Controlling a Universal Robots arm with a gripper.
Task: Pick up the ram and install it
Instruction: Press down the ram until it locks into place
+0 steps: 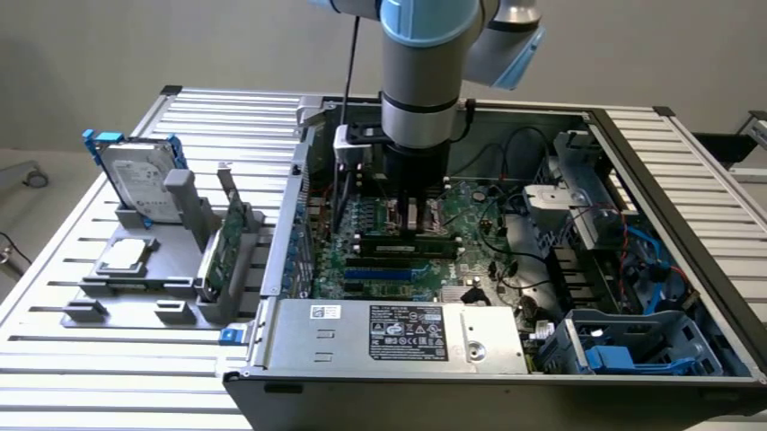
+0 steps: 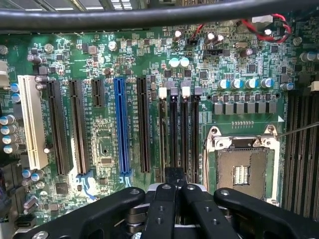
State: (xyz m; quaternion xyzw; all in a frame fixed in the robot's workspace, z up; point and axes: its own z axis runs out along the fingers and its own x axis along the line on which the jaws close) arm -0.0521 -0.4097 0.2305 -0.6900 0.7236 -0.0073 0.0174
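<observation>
Grey arm (image 1: 422, 63) w/ blue caps, black gripper (image 2: 175, 185).

The setting is a robotics lab or test workbench for computer assembly. A worktable of ribbed aluminium profile slats (image 1: 72, 296) carries an open grey desktop computer case (image 1: 504, 377) lying on its side, its green motherboard (image 1: 396, 256) exposed. Beside the case, a grey moulded parts fixture (image 1: 144, 287) holds components upright in slots, among them a silver hard drive with blue rails (image 1: 138, 175) and a green expansion card (image 1: 228, 242). A grey and light-blue industrial robot arm (image 1: 422, 72) reaches down into the case before a plain pale wall (image 1: 180, 45).
</observation>
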